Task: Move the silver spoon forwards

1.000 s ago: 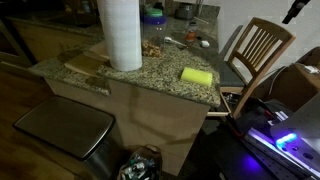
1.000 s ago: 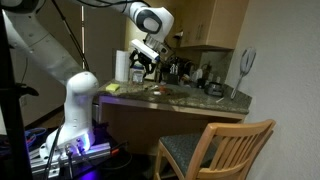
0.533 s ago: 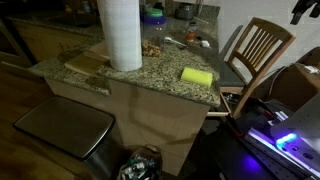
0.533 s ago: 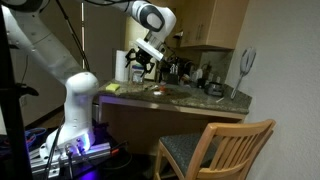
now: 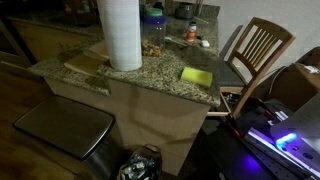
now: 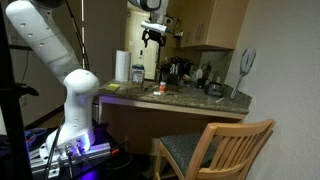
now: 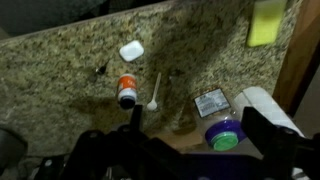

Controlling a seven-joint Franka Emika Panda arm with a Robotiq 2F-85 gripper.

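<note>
The silver spoon lies flat on the granite counter in the wrist view, its pale oval bowl nearest me and its thin handle pointing away. It lies just beside an orange-labelled bottle. My gripper is open and empty, its two dark fingers spread wide, high above the counter and well clear of the spoon. In an exterior view my gripper hangs near the upper cabinets. The spoon is too small to make out there.
A yellow sponge, a paper towel roll, a purple container with a green lid and a white object sit on the counter. A wooden chair stands beside it.
My gripper has risen further, to high above the counter, and has left the top of the exterior view that shows the sponge. The spoon has not moved.
</note>
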